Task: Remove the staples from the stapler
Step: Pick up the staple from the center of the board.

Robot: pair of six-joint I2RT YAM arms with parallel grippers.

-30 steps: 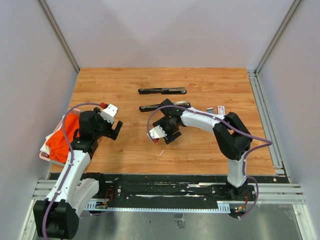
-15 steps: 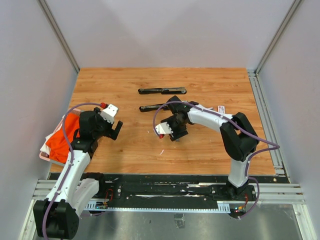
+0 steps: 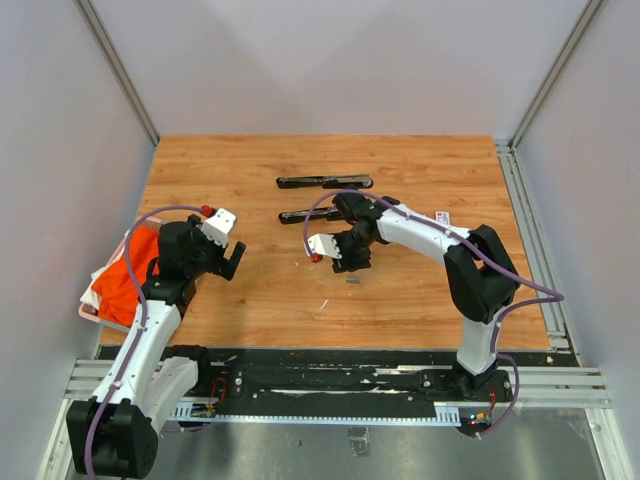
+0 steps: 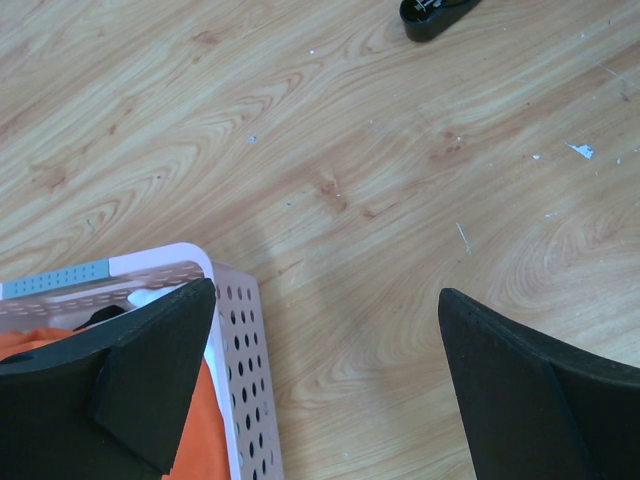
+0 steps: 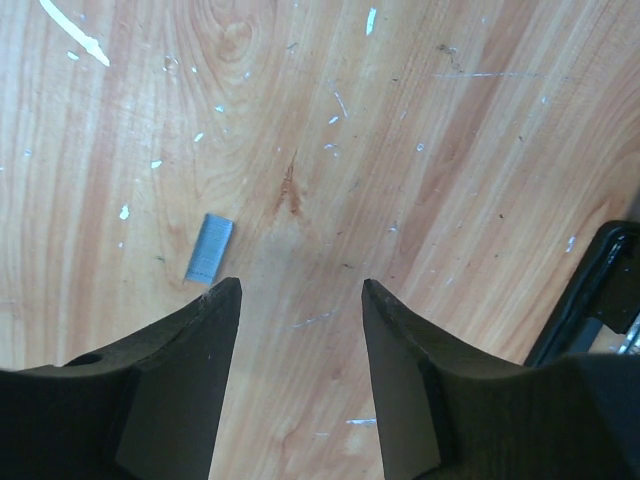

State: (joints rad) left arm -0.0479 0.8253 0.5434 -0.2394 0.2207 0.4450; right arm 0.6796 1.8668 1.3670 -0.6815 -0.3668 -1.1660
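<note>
A short silvery-grey strip of staples (image 5: pixel 209 247) lies flat on the wood just off my right gripper's left fingertip, apart from it; from above the staples (image 3: pixel 351 281) sit just nearer than that gripper. My right gripper (image 5: pixel 300 290) is open with only bare wood between its fingers; it hovers (image 3: pixel 350 260) by the black stapler (image 3: pixel 310 214), whose end shows at the right edge (image 5: pixel 590 300). A second long black stapler part (image 3: pixel 323 181) lies farther back. My left gripper (image 4: pixel 325 300) is wide open and empty at the left (image 3: pixel 233 262).
A pink perforated basket (image 4: pixel 235 350) holding orange cloth sits at the table's left edge (image 3: pixel 125 275), under my left gripper's left finger. A small white-and-red box (image 3: pixel 442 217) lies behind the right arm. Walls enclose the table on three sides.
My right gripper has shifted right and farther back toward the stapler, and its jaws have narrowed. The strip of staples now shows on the wood beside it. The left arm has not moved.
</note>
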